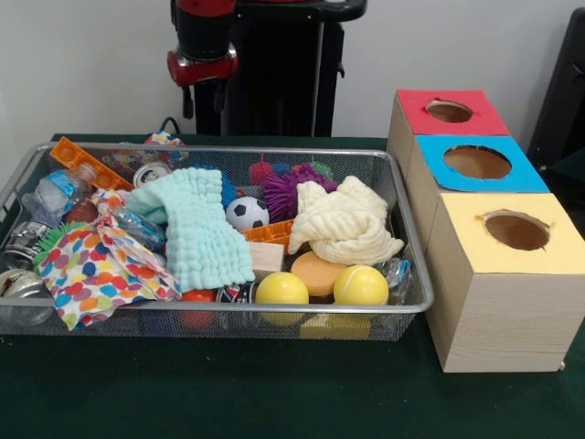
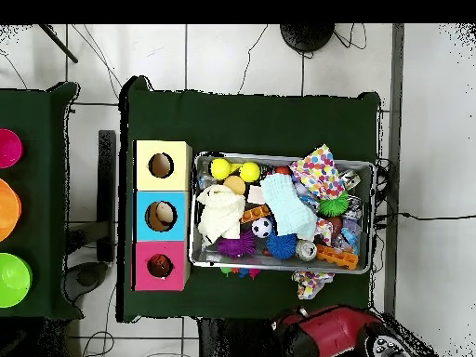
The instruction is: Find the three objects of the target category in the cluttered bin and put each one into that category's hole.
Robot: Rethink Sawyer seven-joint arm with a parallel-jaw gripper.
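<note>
**Arm low, nothing picked yet**

While the red and black robot arm hangs low behind the silver wire mesh bin, the hunt looks like it is just starting. The gripper is open. The target kind is not clear. If it is balls, two yellow balls sit at the bin's front edge, near the wooden box with red, blue and yellow tops. Next, the arm must move over one thing. From above, something shows inside the blue hole; the front hides that.
</note>
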